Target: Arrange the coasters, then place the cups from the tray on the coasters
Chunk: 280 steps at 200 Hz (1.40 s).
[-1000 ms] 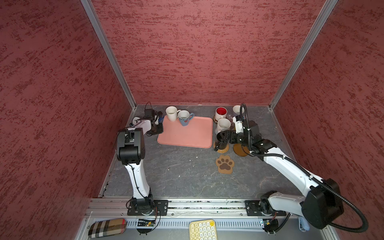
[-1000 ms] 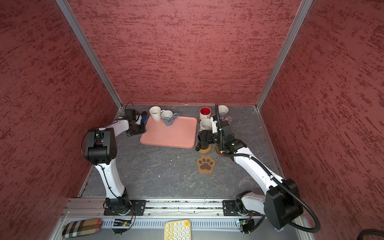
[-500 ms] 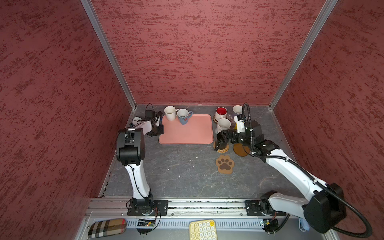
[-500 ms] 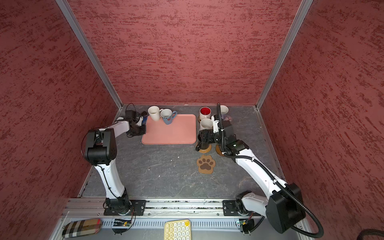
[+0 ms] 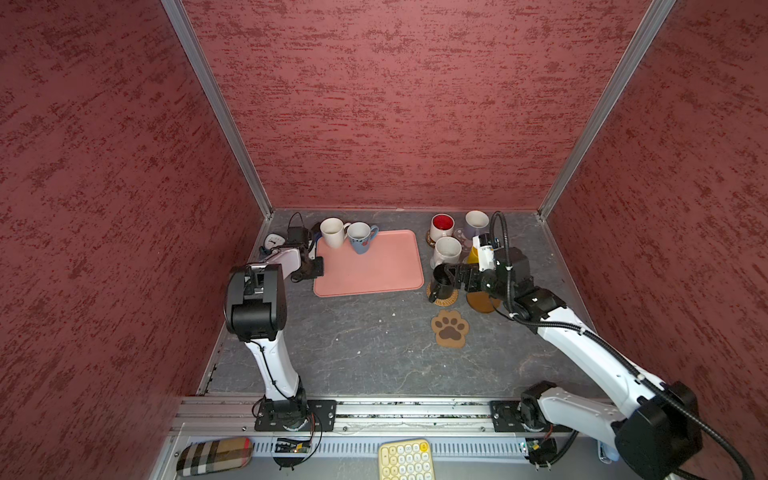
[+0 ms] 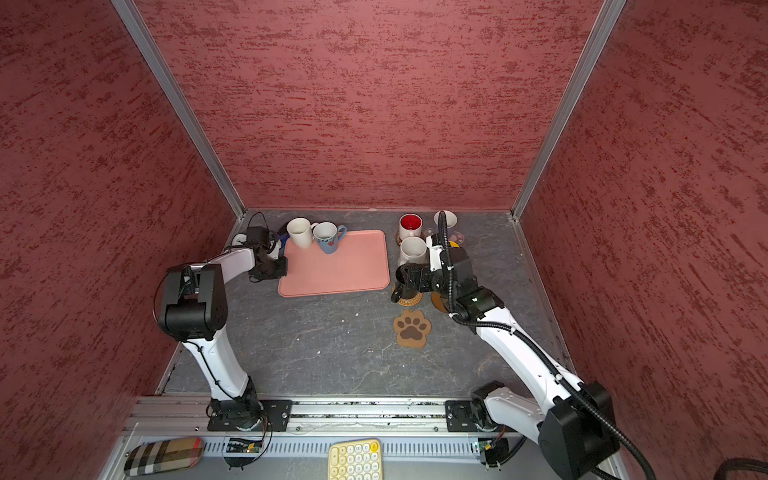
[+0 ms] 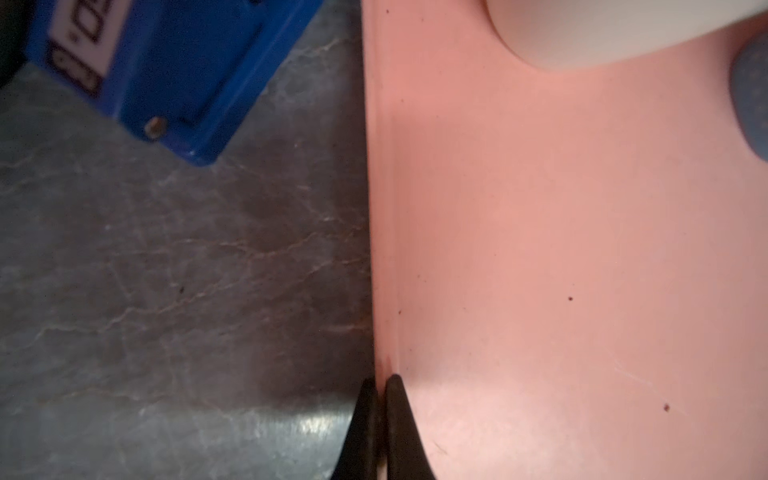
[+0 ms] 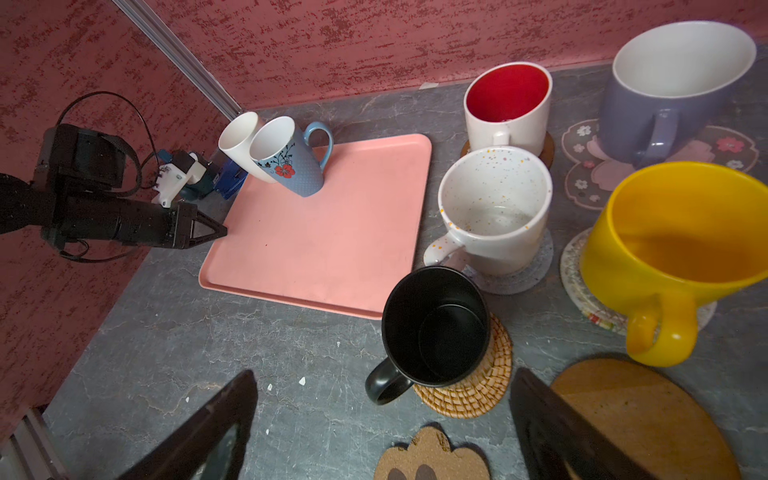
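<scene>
Seven mugs [image 8: 432, 316], seven coasters [image 8: 469, 395], one tray [image 8: 332, 241] and one keypad [image 5: 405, 459].

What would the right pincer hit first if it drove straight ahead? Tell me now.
The black mug on the tan rattan coaster, straight ahead of the open right pincer; how near is unclear.

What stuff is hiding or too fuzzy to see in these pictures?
- Yellow mug: in both top views, mostly hidden behind the right arm.
- Plain white mug: left wrist view, blurred and cut off by the edge.
- Paw-print coaster: right wrist view, cut by the edge.
- Amber-brown disc: right wrist view, partly behind the right finger.
</scene>
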Each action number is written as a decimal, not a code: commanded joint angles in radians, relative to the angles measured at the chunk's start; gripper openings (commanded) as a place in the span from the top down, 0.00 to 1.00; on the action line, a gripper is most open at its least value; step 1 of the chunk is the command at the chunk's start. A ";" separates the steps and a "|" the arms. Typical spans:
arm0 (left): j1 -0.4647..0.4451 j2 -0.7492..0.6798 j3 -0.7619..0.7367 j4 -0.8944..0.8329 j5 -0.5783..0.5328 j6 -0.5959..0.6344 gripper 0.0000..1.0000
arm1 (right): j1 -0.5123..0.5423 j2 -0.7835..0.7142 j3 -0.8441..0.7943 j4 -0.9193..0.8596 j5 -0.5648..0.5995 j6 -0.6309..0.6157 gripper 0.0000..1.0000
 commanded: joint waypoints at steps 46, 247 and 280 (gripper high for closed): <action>0.020 -0.176 -0.168 0.043 0.007 0.133 1.00 | 0.007 -0.020 -0.011 0.057 -0.027 -0.010 0.05; 0.061 -0.435 -0.247 -0.020 -0.048 0.052 0.47 | 0.064 0.277 0.215 0.000 -0.090 -0.065 0.05; 0.074 -0.569 -0.187 -0.005 -0.020 -0.031 0.43 | 0.103 0.416 0.352 -0.022 -0.084 -0.069 0.05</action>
